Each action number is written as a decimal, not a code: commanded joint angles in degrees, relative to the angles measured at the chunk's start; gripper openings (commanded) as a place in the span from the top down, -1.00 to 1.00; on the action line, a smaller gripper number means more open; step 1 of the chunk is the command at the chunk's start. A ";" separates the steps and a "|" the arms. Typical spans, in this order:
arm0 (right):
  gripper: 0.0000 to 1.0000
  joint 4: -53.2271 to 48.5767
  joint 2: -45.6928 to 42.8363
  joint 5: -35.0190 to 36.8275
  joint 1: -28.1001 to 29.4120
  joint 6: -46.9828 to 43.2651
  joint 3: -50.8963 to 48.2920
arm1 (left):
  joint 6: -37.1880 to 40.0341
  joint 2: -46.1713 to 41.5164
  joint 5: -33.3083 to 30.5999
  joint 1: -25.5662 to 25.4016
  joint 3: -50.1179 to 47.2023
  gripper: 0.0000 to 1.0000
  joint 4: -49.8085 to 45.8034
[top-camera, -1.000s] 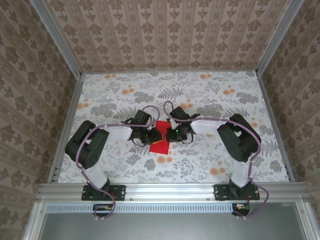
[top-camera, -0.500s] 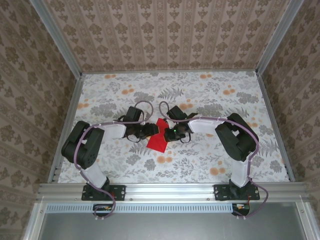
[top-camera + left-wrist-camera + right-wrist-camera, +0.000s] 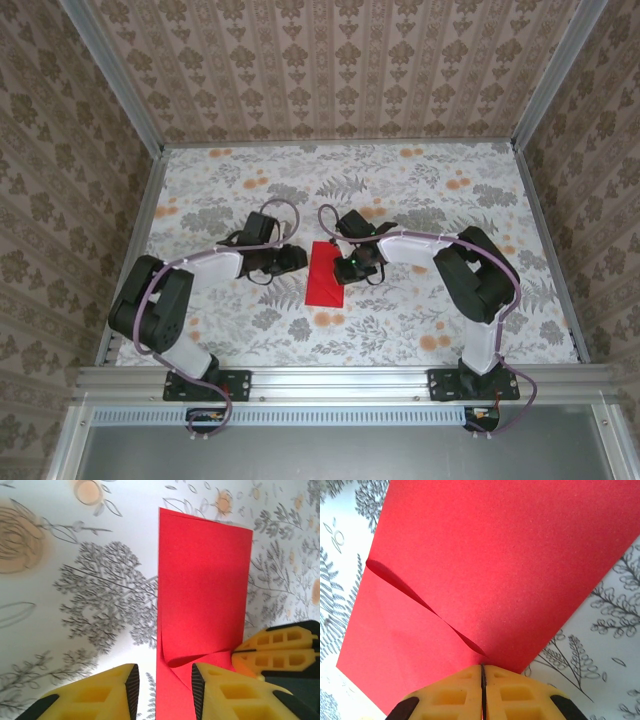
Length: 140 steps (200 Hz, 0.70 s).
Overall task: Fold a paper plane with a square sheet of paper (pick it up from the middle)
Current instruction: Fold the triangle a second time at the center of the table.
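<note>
**Figure: paper plane, half-fold stage.** The thin, bright red sheet of paper [image 3: 324,275], doubled into a narrow rectangle, lay flat on the floral-printed table [image 3: 420,330], at mid-table between the two arms. Its long axis ran from the near edge toward the far wall, with a slight lean.

The yellow-fingered right end effector [image 3: 482,675] had its fingers pressed together on the sheet's right long edge, where the loose upper layer bowed up from the lower one. It appeared to pinch that edge; whether one layer or both lay in the grip could not be told.

The left end effector [image 3: 162,685] stood with its fingers spread, clamping nothing, at the sheet's left side. In its wrist view the sheet's left long edge ran straight ahead from the gap between the fingers, and the bowed layer opened just in front of them.

The sheet thus lay to the right of the left end effector and to the left of the right one. Both were close, and the right one was touching.

Each arm was bent, elbow toward its own outer side, forearm reaching inward and low over the table.

Judgement: the coming move, flattening the bowed layer into a crease, would depend on the left end effector working along the long axis while the right-hand pinch held the edges aligned.
</note>
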 commanded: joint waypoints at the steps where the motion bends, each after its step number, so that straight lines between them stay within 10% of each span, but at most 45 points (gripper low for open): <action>1: 0.82 -10.26 2.13 4.63 -0.42 -4.88 -0.08 | -1.31 -0.96 0.96 -2.07 -1.67 0.37 2.84; 140: 0.84 -10.16 4.46 2.41 -0.98 -5.15 2.54 | -6.03 9.39 0.26 -8.49 -1.57 0.73 9.99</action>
